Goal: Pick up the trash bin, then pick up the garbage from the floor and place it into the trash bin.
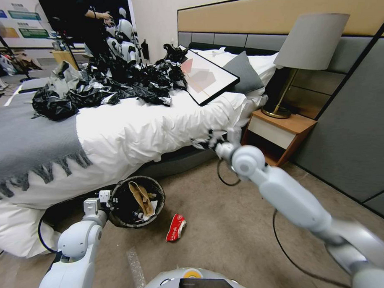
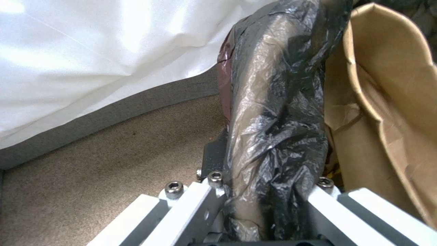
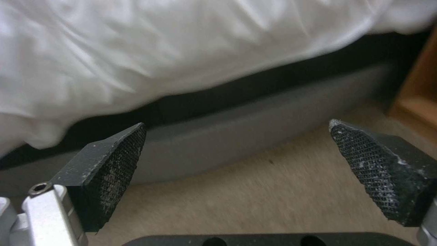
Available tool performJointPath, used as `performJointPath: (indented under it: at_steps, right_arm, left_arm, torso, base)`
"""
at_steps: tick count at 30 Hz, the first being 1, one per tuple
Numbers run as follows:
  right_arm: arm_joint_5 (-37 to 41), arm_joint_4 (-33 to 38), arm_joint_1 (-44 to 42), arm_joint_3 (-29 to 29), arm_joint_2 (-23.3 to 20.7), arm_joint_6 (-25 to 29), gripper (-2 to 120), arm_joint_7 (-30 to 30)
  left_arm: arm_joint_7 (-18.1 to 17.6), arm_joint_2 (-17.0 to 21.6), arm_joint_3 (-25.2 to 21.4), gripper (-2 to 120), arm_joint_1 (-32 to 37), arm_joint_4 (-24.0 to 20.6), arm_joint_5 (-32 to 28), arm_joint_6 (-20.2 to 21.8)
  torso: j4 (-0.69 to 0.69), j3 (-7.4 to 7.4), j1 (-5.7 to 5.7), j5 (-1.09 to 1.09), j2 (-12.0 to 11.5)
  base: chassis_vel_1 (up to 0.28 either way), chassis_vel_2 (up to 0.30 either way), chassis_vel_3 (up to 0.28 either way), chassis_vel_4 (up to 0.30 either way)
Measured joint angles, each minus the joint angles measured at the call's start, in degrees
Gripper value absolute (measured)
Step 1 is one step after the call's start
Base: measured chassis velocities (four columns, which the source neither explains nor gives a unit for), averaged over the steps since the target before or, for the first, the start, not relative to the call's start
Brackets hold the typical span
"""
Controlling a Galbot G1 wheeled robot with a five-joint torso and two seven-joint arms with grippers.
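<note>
Black-lined trash bin point(image 1: 136, 201) rim in left gripper point(image 1: 107, 198); right gripper point(image 3: 237, 164) fingers spread

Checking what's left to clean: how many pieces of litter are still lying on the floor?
1. A red-and-white wrapper lies on the carpet beside the trash bin, which the left claw grips by its rim. More could be hidden behind the bed or arms.

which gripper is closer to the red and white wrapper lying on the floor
The left. The left gripper is clamped on the trash bin rim, with the wrapper just beyond the bin. The right gripper hangs open, up by the bed edge, farther away.
</note>
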Motion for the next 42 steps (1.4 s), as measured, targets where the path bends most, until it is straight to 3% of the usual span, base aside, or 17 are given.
performJointPath:
  at_steps: [2, 4, 6, 7, 9, 12, 15, 20, 31, 33, 38, 42]
  right_arm:
    - [-1.7, -0.5, -1.8, 0.7, 0.5, 0.9, 100, -0.6]
    - [-9.8, -2.3, -8.1, 3.7, 2.5, 5.1, 100, -3.4]
    - [-10.7, -2.5, -8.8, 4.0, 2.8, 5.5, 100, -3.6]
    - [-16.1, -3.7, -13.3, 6.5, 5.0, 8.4, 100, -4.5]
    - [-18.8, -4.3, -14.7, 7.4, 5.8, 9.8, 100, -5.0]
    - [-29.5, -6.8, -20.3, 11.6, 10.4, 16.0, 100, -8.1]
    - [-33.4, -7.6, -24.6, 13.6, 13.9, 17.9, 100, -9.2]
    - [-37.2, -8.7, -28.1, 14.6, 16.8, 20.1, 100, -10.2]
    - [-43.4, -11.9, -30.7, 15.6, 21.3, 31.7, 100, -12.5]
    - [-46.1, -12.6, -30.8, 16.6, 22.2, 36.0, 100, -13.4]
    - [-48.0, -12.8, -31.2, 17.0, 22.5, 37.2, 100, -14.2]
    - [-47.1, -11.9, -31.1, 14.0, 21.8, 34.0, 100, -13.3]
  left_arm:
    - [0.0, 0.0, -0.1, 0, 0.0, 0.0, 0.0, 0.0]
    - [0.1, 0.0, -0.3, 0, 0.0, 0.0, -0.4, 0.0]
    - [0.2, -0.1, -0.3, 0, -0.1, 0.0, -0.5, 0.1]
    - [0.3, -0.3, -0.3, 0, -0.3, -0.2, -0.8, 0.3]
    - [0.4, -0.3, -0.3, 0, -0.4, -0.3, -0.8, 0.3]
    - [0.4, -0.4, -0.2, 0, -0.5, -0.3, -0.8, 0.4]
    - [0.3, -0.4, -0.1, 0, -0.3, -0.2, -0.3, 0.4]
    - [0.3, -0.4, -0.1, 0, -0.1, -0.2, -0.3, 0.4]
    - [0.4, -0.6, -0.2, 0, 0.2, -0.2, -0.1, 0.4]
    - [0.4, -0.6, -0.2, 0, 0.2, -0.2, -0.1, 0.4]
    - [0.4, -0.5, -0.2, 0, 0.4, -0.1, -0.1, 0.4]
    - [0.4, -0.3, -0.2, 0, 0.2, 0.1, 0.0, 0.4]
  torso:
    - [0.02, 0.00, 0.00, 0.01, 0.0]
    - [0.02, 0.00, 0.00, 0.00, 0.0]
    - [0.01, 0.00, 0.00, 0.00, 0.0]
    - [-0.01, 0.00, 0.00, 0.01, 0.0]
    - [-0.01, 0.00, 0.00, 0.00, 0.0]
    - [0.01, 0.00, 0.00, 0.00, 0.0]
    - [0.01, 0.00, 0.00, -0.03, 0.0]
    - [0.01, 0.00, 0.00, -0.04, 0.0]
    - [0.01, 0.00, 0.00, -0.01, 0.0]
    - [0.01, 0.00, 0.00, -0.02, 0.0]
    - [0.00, 0.00, 0.00, -0.01, 0.0]
    - [0.00, 0.00, 0.00, -0.01, 0.0]
  base:
    - [0.000, 0.000, 0.000, 0.000]
    - [0.000, 0.000, 0.000, 0.000]
    - [0.000, 0.000, 0.000, 0.000]
    - [0.000, 0.000, 0.000, 0.000]
    - [0.000, 0.000, 0.000, 0.000]
    - [0.000, 0.000, 0.000, 0.000]
    - [0.000, 0.000, 0.000, 0.000]
    - [0.000, 0.000, 0.000, 0.000]
    - [0.000, 0.000, 0.000, 0.000]
    - [0.000, 0.000, 0.000, 0.000]
    - [0.000, 0.000, 0.000, 0.000]
    - [0.000, 0.000, 0.000, 0.000]
